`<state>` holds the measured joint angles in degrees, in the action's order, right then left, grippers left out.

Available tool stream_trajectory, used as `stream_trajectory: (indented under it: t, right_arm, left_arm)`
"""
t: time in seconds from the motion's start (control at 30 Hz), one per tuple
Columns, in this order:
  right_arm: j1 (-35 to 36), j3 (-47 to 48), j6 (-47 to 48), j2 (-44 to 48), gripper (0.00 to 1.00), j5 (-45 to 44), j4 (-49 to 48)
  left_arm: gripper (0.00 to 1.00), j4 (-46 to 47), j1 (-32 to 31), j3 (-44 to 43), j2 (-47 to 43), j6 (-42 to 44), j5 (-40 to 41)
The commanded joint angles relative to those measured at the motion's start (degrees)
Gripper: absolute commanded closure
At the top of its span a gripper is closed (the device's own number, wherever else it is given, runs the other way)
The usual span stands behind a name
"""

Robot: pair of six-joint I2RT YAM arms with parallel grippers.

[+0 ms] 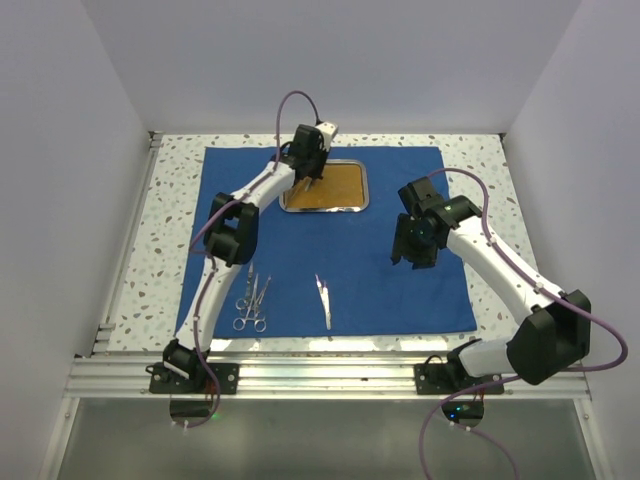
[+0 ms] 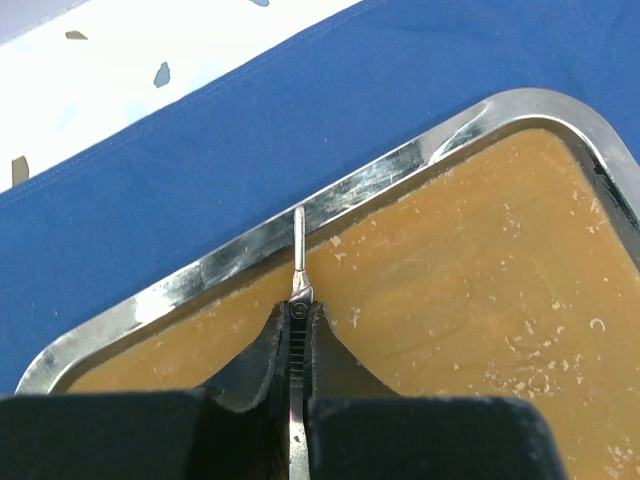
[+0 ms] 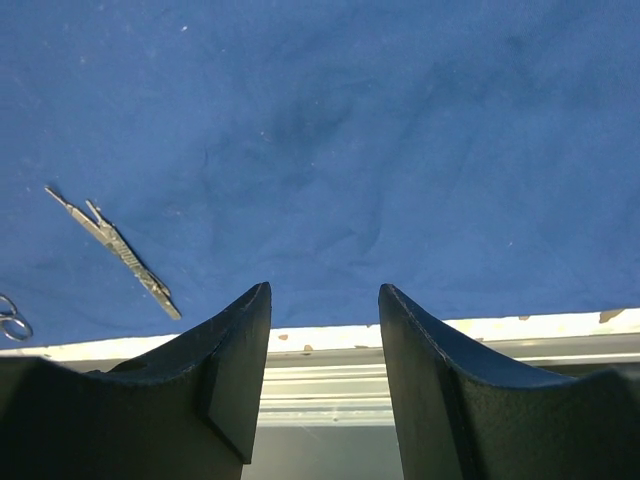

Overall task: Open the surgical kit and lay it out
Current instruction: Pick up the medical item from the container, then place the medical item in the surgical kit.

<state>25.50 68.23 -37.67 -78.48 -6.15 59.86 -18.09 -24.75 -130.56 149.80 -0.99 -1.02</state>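
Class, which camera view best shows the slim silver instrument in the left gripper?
The left wrist view: the slim silver instrument is seen close up, pinched in the left gripper, its tip over the tray rim. The top view shows barely a sliver beneath that gripper; the right wrist view misses it.

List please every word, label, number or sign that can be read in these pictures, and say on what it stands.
None: no text can be read in any view. The blue cloth, the steel tray, the tweezers, the ring-handled instruments and the slim instrument held in the left tool all show no lettering.
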Motion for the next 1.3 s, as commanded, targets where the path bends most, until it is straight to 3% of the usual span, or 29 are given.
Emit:
stream_trajectory:
  t: [0.0,0.3,0.53,0.83,1.03,1.27]
  right_arm:
    - [0.17,1.03,-0.91,1.48,0.49,1.23,-1.84]
    - [0.17,-0.2,-0.47,4.29,0.49,2.11,-3.87]
    - [0.08,-2.39,0.4,8.42,0.48,3.6,-5.27]
    - [0.08,-5.99,1.89,13.26,0.48,7.9,-6.42]
    - [0.08,-9.51,3.57,16.16,0.48,9.84,-5.98]
    - [0.17,-11.97,5.94,18.8,0.48,10.64,-4.4]
  left_arm:
    - [1.0,-1.16,0.5,0.92,-6.25,-2.25,1.01]
    - [1.0,-4.32,0.32,6.19,-17.67,-10.59,7.24]
    - [1.0,-13.19,-3.01,21.18,-30.07,-27.28,16.56]
    - [1.0,-16.19,-19.25,51.86,-51.17,-45.91,23.77]
    - [1.0,-17.68,-25.6,60.41,-55.49,-55.42,25.89]
    - [1.0,-16.63,-30.79,63.94,-55.4,-60.26,26.07]
